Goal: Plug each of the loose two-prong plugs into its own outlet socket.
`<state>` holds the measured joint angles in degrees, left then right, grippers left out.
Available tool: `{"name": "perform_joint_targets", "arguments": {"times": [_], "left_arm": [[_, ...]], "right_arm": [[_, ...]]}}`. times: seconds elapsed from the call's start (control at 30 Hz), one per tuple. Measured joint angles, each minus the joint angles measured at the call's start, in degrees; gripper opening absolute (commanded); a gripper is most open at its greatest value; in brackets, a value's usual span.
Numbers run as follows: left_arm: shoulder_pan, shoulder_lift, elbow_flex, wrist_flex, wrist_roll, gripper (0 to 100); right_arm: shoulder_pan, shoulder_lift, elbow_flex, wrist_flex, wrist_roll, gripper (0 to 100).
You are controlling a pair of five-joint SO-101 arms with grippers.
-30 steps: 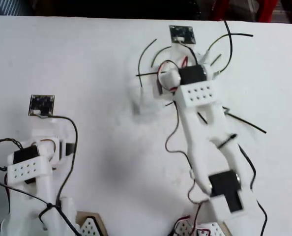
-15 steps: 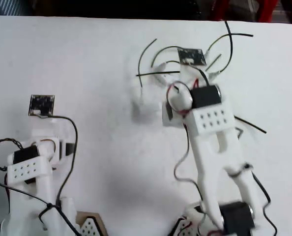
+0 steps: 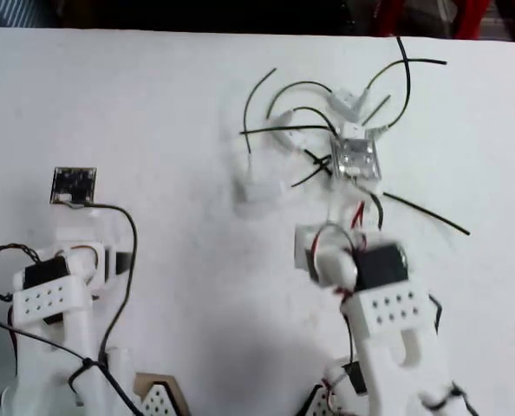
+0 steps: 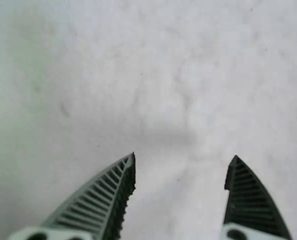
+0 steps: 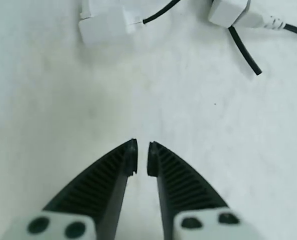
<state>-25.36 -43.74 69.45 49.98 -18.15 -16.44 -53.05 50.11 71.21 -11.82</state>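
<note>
Several white plug and socket pieces with black cords lie at the back middle of the table: one block [image 3: 257, 188], a second [image 3: 283, 118] and a third [image 3: 344, 104]. My right gripper [image 3: 355, 161] sits just in front of that cluster. In the right wrist view it [image 5: 141, 157] is shut with nothing in it, over bare table. Ahead of it lie a white piece [image 5: 106, 22] and another white piece [image 5: 231, 11], each with a black cord. My left gripper [image 4: 181, 170] is open over bare table, at the near left [image 3: 74, 185].
Loose black cords [image 3: 426, 214] curl around the cluster, out to the back right. The white table [image 3: 153, 95] stretches bare between the two arms. Thin arm cables [image 3: 123, 260] hang beside the left arm.
The right arm has drawn back from the plug cluster toward the near edge, uncovering the pieces it was over. The left arm has stayed still.
</note>
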Motion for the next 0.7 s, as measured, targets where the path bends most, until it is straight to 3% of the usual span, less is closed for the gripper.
{"name": "perform_joint_targets", "arguments": {"times": [0.23,0.47,0.7], "left_arm": [[1.0,0.0,0.0,0.0,0.0,29],[2.3,-1.5,0.3,0.0,0.0,29],[2.5,-16.7,8.6,0.0,0.0,29]], "right_arm": [[0.0,-14.3,16.5,-11.8,2.5,1.9],[0.0,-23.6,27.3,-15.6,6.7,1.9],[0.0,-28.0,33.0,-15.7,6.7,1.9]]}}
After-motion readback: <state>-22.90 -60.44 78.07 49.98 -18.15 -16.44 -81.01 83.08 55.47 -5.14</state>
